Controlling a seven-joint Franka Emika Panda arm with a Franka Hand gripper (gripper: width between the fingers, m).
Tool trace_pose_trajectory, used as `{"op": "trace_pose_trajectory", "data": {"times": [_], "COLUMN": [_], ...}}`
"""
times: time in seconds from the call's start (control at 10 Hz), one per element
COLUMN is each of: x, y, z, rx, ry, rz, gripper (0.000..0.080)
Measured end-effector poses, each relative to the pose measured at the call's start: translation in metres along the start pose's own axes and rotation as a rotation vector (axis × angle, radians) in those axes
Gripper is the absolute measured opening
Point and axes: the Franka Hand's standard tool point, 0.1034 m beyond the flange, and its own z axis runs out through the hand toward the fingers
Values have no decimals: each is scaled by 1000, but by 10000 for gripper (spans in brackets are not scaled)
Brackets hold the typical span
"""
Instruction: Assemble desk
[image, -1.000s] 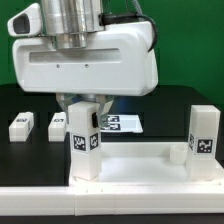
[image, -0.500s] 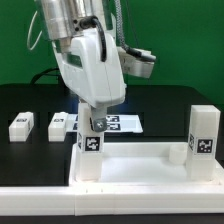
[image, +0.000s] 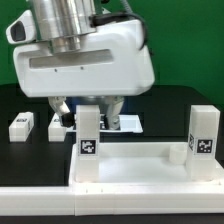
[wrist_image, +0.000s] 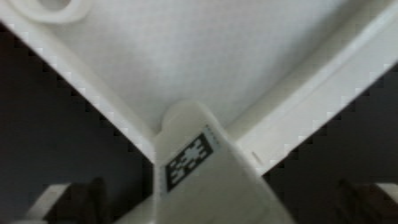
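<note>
Materials: all desk parts are smooth, matte white plastic. The worktop (image: 30, 100) is flat black. The claw (image: 88, 108) hangs from a bulky, rounded white housing and ends in dark fingers (image: 62, 104).

Tabletop (image: 135, 170): a broad rectangular tray with a raised rim. In the wrist view its inner face is plain white, with a round rimmed socket (wrist_image: 50, 8) at one corner.

Upright leg (image: 89, 142): a square-section block standing vertically at the tabletop's corner on the exterior view's left. It carries a black-and-white square tag (image: 89, 144) on the face towards the camera.

Second leg (image: 204, 140): the same shape, tagged, standing upright at the corner on the exterior view's right, well to the side of the claw.

Loose legs (image: 20, 125) and (image: 58, 124): two short blocks lying on the worktop beyond the tabletop, off to the side of the claw on the exterior view's left.

Marker board (image: 126, 122): a flat printed sheet lying behind the claw.

Claw condition: released. The fingers stand spread on either side of the upright leg's top with clear gaps, touching nothing. The wrist view confirms that the leg stands centred directly beneath the claw, apart from both fingers.
</note>
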Motion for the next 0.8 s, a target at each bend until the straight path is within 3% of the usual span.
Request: {"op": "trace_pose_trajectory", "data": {"times": [0.4,0.5,0.6,0.8], "x": [1,7,10,9], "y": [2,6,4,4], "z": [1,-1,-1,0], "rx": [-2,-55,-69,-63], "ry": [-1,2,4,3], "rz": [-216,-498,-556,-511], "gripper": [648,648,648,623]}}
